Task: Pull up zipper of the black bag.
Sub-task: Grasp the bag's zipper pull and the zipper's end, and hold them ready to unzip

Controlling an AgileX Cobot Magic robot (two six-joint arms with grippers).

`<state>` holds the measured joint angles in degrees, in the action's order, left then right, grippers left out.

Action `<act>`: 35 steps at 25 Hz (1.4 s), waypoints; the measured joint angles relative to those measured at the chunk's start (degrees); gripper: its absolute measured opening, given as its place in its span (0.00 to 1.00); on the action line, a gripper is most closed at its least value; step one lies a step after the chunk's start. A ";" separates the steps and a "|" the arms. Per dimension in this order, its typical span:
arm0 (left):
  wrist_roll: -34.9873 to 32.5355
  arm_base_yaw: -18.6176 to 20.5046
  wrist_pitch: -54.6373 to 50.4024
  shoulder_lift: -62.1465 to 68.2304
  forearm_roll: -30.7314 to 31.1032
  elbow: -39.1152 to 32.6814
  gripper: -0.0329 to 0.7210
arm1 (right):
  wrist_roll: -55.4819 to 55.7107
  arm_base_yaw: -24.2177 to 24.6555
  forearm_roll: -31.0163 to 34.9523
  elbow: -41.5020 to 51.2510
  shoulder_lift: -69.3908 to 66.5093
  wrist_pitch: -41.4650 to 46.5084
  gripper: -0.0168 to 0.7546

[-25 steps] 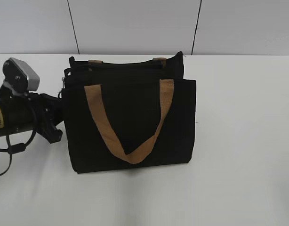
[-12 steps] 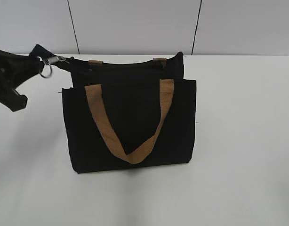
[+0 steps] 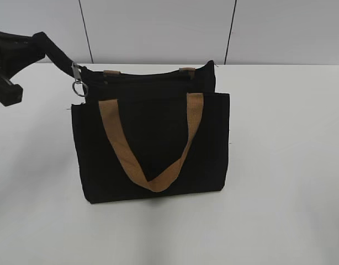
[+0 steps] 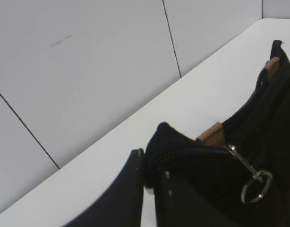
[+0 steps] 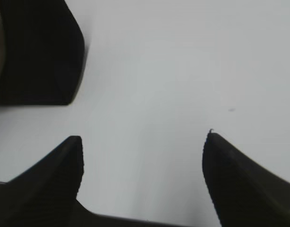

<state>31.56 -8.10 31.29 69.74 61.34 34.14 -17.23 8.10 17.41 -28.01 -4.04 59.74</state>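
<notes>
The black bag with tan handles stands upright in the middle of the white table. My left gripper is raised at the bag's upper left and is shut on a black fabric tab stretched from the bag's top left corner. A metal clasp and ring hang at that corner. In the left wrist view the jaws pinch the tab, and the ring dangles below. The zipper slider itself cannot be made out. My right gripper is open and empty over bare table.
The white table extends around the bag. A grey panelled wall rises behind the table's far edge. In the right wrist view one dark corner of the bag lies at the upper left.
My left gripper rose from beside the bag's left side to its upper left, pulling the tab taut. The ring swung back down against the bag's corner.
</notes>
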 joint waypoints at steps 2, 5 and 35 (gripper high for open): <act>0.41 0.00 0.05 -0.06 1.41 0.12 0.07 | -2.51 -0.06 3.60 -1.36 -4.89 -4.75 0.79; 0.97 0.00 -0.01 -0.17 2.69 0.12 0.07 | -3.96 -0.06 10.29 -2.05 -12.19 -15.81 0.79; 1.28 0.00 0.06 -0.17 3.33 0.28 0.07 | -23.19 -46.34 29.23 -28.13 -77.12 -46.15 0.74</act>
<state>32.84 -8.10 31.35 69.57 64.67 34.42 -40.41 -38.24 46.63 -56.14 -81.16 13.59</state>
